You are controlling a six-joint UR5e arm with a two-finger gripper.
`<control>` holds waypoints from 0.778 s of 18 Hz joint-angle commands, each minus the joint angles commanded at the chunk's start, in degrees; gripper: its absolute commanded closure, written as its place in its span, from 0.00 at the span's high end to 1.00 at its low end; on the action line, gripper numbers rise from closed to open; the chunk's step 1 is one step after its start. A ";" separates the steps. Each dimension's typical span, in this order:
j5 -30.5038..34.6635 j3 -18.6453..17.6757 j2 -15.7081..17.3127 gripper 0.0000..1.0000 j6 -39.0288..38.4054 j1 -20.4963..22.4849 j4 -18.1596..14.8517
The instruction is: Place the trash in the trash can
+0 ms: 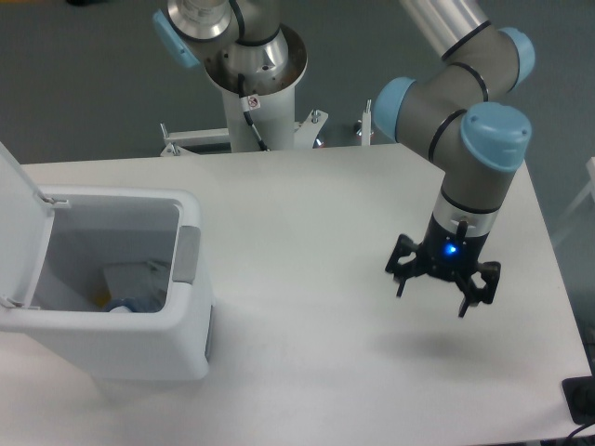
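Observation:
The trash can [191, 307] is a boxy white bin at the table's left edge, with its lid [17, 200] swung up and a grey tab on the right rim. Inside it lie the trash pieces: a white crumpled wrapper [135, 277] and a bit of bluish plastic [125, 305] at the bottom. My gripper [434, 300] hangs above the right side of the table, far from the bin, pointing down. It is open and nothing is between its fingers.
The white table [307, 214] spans the view, with its right edge near the gripper. The robot's base column [256, 84] stands behind the table's far edge. A dark object [581, 400] sits at the lower right corner.

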 joint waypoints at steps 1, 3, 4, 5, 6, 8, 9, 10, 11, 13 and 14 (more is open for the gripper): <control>2.46 0.71 -0.09 1.00 3.69 0.00 -1.58; 6.85 1.50 -0.09 1.00 10.81 -0.09 -2.65; 8.79 1.24 -0.44 1.00 12.06 -0.09 -2.83; 9.16 1.33 -0.79 1.00 12.16 -0.17 -2.83; 9.16 1.33 -1.05 1.00 12.25 -0.18 -2.66; 8.73 1.24 -1.32 1.00 12.25 -0.26 -2.48; 8.55 1.16 -1.41 1.00 12.25 -0.26 -2.48; 8.37 0.98 -1.50 1.00 11.90 -0.26 -2.39; 8.37 0.89 -1.67 1.00 11.81 -0.26 -2.30; 8.37 0.89 -1.76 1.00 11.72 -0.35 -2.30; 8.28 0.89 -1.85 1.00 11.72 -0.35 -2.30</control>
